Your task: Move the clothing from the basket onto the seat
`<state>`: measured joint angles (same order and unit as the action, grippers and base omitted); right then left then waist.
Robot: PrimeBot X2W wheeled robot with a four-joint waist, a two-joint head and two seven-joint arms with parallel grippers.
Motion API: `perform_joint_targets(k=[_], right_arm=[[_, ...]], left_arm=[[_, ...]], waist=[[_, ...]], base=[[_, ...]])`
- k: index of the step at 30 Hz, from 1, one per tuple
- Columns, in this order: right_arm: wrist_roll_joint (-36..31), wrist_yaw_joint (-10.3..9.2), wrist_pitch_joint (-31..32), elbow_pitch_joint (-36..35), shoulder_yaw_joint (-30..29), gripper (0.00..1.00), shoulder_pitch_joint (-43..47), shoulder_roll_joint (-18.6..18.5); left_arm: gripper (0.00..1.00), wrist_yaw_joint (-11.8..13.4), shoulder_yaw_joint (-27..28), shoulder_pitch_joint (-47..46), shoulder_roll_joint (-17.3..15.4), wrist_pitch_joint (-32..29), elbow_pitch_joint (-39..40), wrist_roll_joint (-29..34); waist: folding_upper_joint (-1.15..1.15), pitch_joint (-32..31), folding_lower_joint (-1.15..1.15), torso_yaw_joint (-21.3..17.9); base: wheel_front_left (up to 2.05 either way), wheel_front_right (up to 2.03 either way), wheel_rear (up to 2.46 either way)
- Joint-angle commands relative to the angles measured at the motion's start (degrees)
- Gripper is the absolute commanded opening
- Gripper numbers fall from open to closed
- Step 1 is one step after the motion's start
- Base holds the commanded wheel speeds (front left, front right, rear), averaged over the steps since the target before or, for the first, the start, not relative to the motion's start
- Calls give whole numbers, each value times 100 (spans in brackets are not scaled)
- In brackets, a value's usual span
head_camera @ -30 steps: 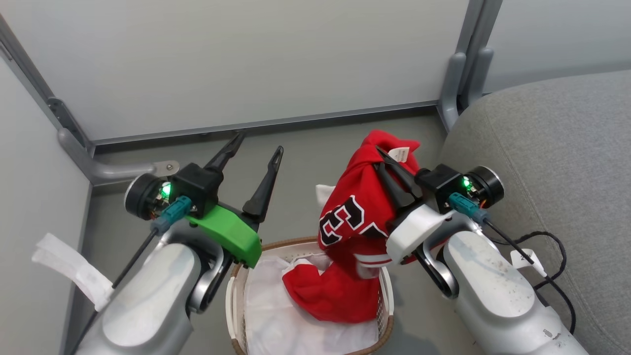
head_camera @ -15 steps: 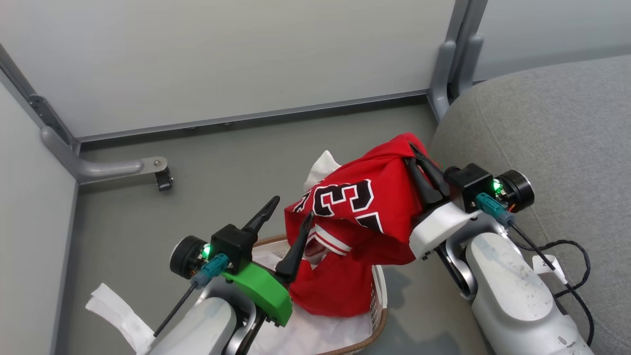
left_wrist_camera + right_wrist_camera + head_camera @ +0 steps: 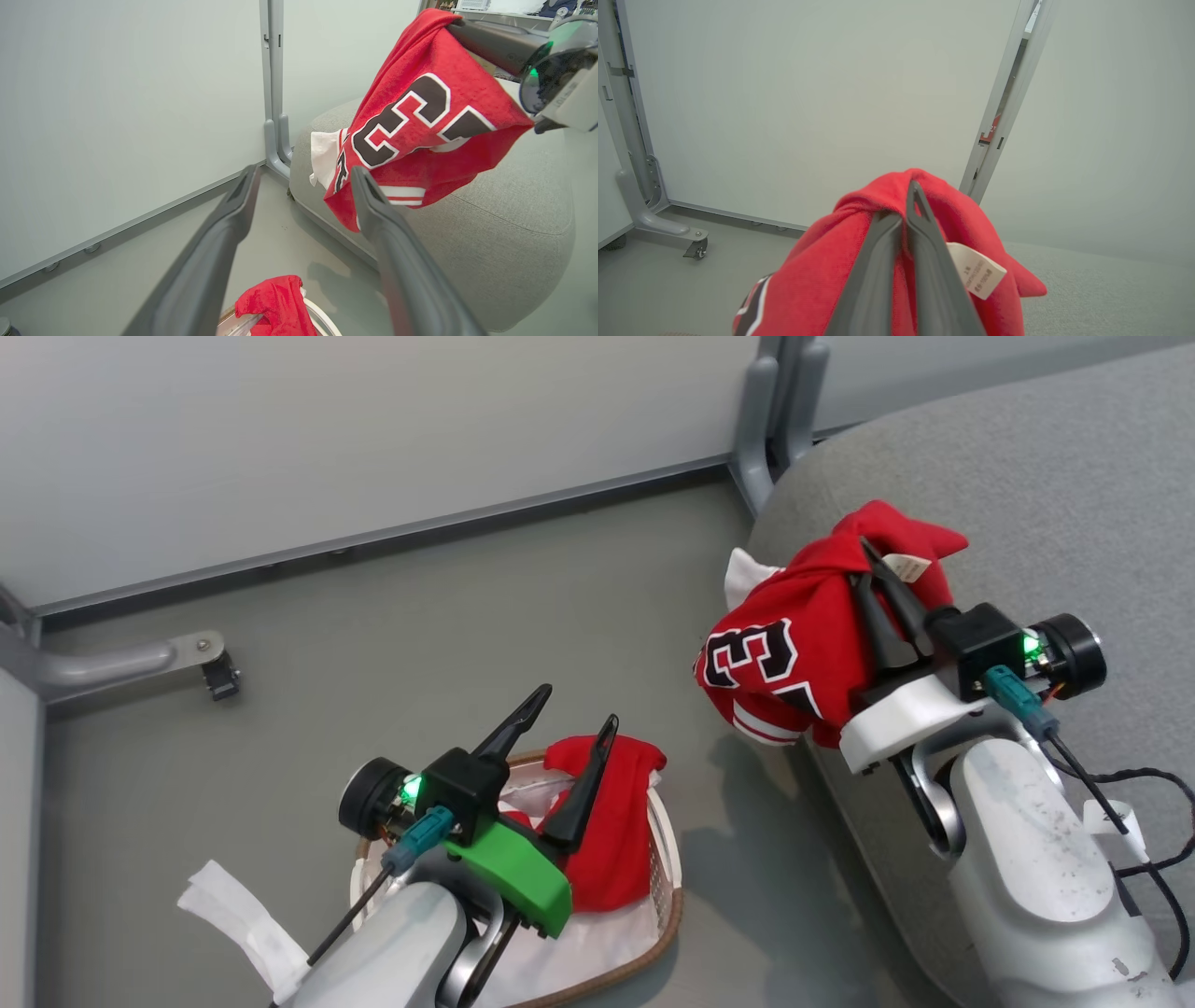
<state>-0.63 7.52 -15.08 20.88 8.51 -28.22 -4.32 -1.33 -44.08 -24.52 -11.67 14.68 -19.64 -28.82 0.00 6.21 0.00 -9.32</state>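
Note:
My right gripper [image 3: 870, 562] is shut on the red jersey [image 3: 794, 653] with black-and-white numerals, which hangs in the air over the left edge of the grey seat [image 3: 1046, 495]. The left wrist view shows the same jersey [image 3: 420, 126] draped from the right fingers above the seat [image 3: 509, 219]. In the right wrist view the jersey [image 3: 859, 280] is bunched around my shut right gripper [image 3: 908, 200]. A plain red piece [image 3: 611, 812] lies in the cream basket [image 3: 665, 868] on the floor. My left gripper [image 3: 579, 705] stands open above the basket, holding nothing.
A white sheet [image 3: 597, 943] lines the basket. Pale partition panels with grey posts [image 3: 775, 392] stand behind. A caster foot [image 3: 219, 674] juts from the left frame. Black cable [image 3: 1158, 821] hangs by my right forearm. The grey floor [image 3: 448, 616] lies between basket and wall.
The camera turned left-to-right. My right gripper carried the jersey from above the basket rightward over the seat's edge. My left gripper dropped lower, over the basket, staying open.

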Motion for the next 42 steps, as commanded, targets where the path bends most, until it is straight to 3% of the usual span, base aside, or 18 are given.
perform_joint_targets(k=[1,13,18,24,32,42], right_arm=[[-55,-6,-14,-99,-67,0,-12,-10],[-42,-6,-14,-503,-538,0,174,70],[-41,-7,-14,-483,-563,0,119,92],[-118,-7,-14,-309,-703,0,-229,37],[-130,-7,-13,77,-1048,0,-1461,-677],[-226,-7,349,701,-1392,0,-3410,-2101]], left_arm=[[100,8,31,-105,-31,13,17,30],[100,-11,-68,-447,-76,-12,-41,235],[100,-9,-120,-560,-91,-36,-52,290],[100,-58,-184,-678,-86,-96,-38,307],[100,-68,-318,-856,-114,-163,103,426],[100,-24,-552,-1080,-121,-235,462,724]], waist=[[0,357,0,-502],[0,985,0,-1515],[0,1166,0,-1601],[0,1407,0,-1441],[0,1805,0,-940],[0,2497,0,-198]], base=[[0,0,0],[0,0,0],[0,0,0],[0,0,0],[0,0,0],[0,0,0]])
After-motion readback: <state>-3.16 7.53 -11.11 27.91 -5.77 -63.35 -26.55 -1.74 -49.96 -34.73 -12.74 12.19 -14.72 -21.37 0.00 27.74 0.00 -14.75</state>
